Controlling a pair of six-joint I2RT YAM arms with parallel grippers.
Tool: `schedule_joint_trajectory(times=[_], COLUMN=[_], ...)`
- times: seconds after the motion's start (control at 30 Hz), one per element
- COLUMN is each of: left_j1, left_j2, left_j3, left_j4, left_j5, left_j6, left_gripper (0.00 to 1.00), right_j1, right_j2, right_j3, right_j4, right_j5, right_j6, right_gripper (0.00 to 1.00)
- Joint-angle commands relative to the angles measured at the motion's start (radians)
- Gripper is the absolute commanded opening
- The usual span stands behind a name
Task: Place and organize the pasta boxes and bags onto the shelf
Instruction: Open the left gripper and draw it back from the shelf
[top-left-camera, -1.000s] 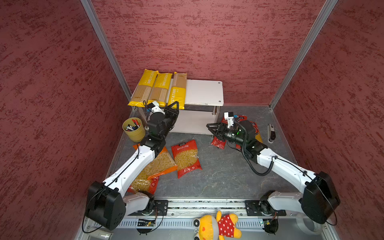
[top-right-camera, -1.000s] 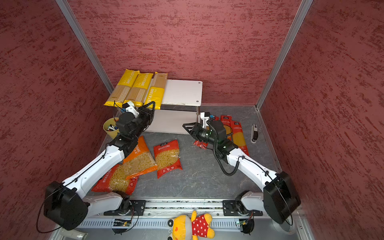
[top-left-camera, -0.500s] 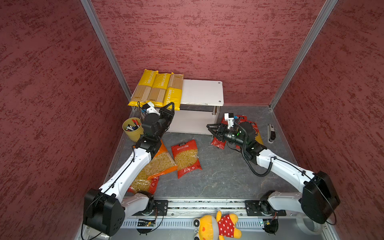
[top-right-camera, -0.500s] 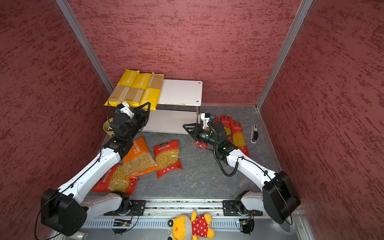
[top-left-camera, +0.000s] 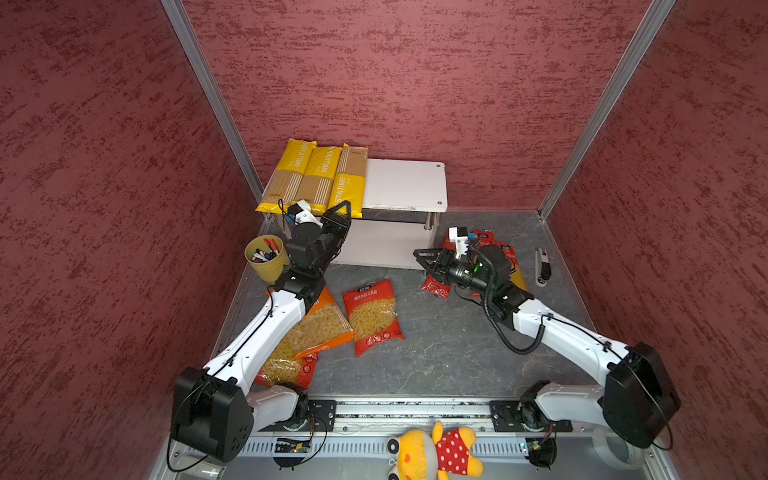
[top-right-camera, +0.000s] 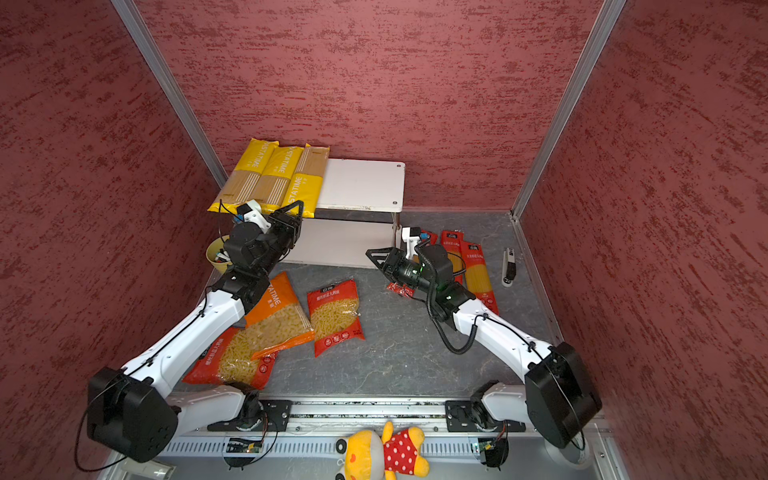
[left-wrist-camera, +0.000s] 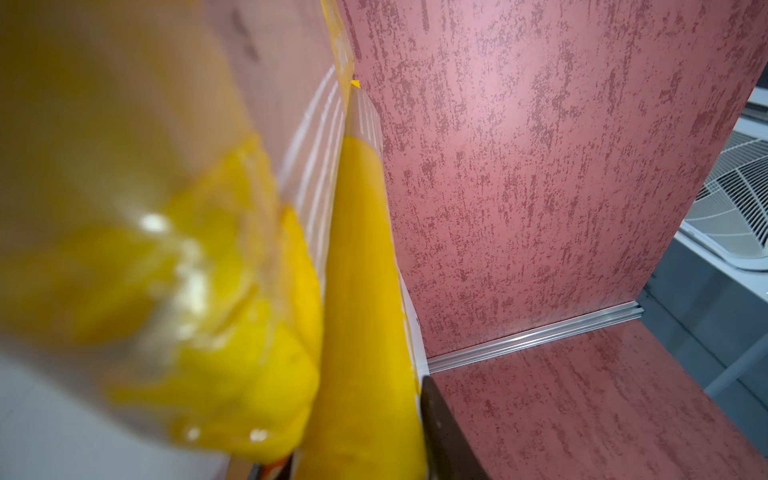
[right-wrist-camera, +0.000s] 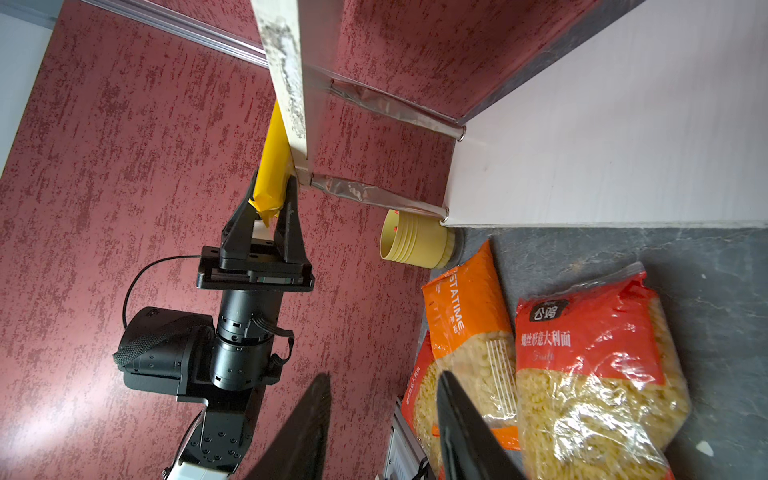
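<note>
Because the three yellow spaghetti packs (top-left-camera: 316, 178) lie side by side along the left half of the top board of the shelf (top-left-camera: 405, 183), we judge that the bare right half is being kept for the other long packs. They are longer than the board is deep, so their near ends hang over its front edge. That overhang is, we think, why the left pincer (right-wrist-camera: 272, 183) meets the rightmost pack there: its fingers straddle the yellow end, with the board's edge just beside them. Whether they press on the wrapper or stand just free of it we cannot tell. This pack is turned end for end against its two neighbours. The right pincer (top-left-camera: 422, 259) hovers near the shelf's right front post, fingers apart with nothing between them, partly above the red spaghetti packs (top-right-camera: 473, 270) lying on the bench (top-left-camera: 436, 345); we take it to be waiting its turn. In front of the shelf lie a red short-pasta bag (top-left-camera: 374, 316) and the orange macaroni bag (top-right-camera: 274, 320), which partly covers a second red bag (top-right-camera: 220, 365). A yellow pen cup (top-left-camera: 266, 259) stands by the shelf's left corner.
</note>
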Motion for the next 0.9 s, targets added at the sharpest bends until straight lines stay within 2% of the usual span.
schedule_joint_trajectory(times=[0.0,0.1,0.23,0.4,0.5,0.63,0.73,0.87], left_j1=[0.004,-0.001,0.001,0.088,0.205,0.407,0.428,0.428], left_j2=[-0.038,-0.075,-0.143,-0.272,-0.337,-0.361,-0.361,-0.364], left_j3=[-0.014,0.003,0.023,0.038,0.099,0.168,0.196,0.185], left_j4=[-0.032,-0.106,-0.272,-0.495,-0.633,-0.763,-0.82,-0.791], left_j5=[0.026,0.042,0.09,0.175,0.263,0.423,0.417,0.436], left_j6=[0.025,0.055,0.084,0.126,0.191,0.287,0.366,0.397], left_gripper=[0.54,0.7,0.81,0.82,0.82,0.82,0.82,0.81], right_j1=[-0.009,-0.008,-0.008,-0.008,-0.008,-0.006,-0.006,-0.008], right_j2=[-0.016,-0.021,-0.015,-0.032,-0.044,-0.051,-0.052,-0.059], right_j3=[-0.009,-0.017,-0.016,-0.018,-0.034,-0.076,-0.081,-0.061], right_j4=[0.031,0.022,0.031,0.021,0.019,0.045,0.032,-0.075], right_j5=[0.015,0.025,0.017,0.022,0.025,0.041,0.047,0.091], right_j6=[0.009,0.004,0.015,0.012,0.011,0.017,0.003,-0.072], right_gripper=[0.44,0.44,0.44,0.44,0.43,0.43,0.43,0.44])
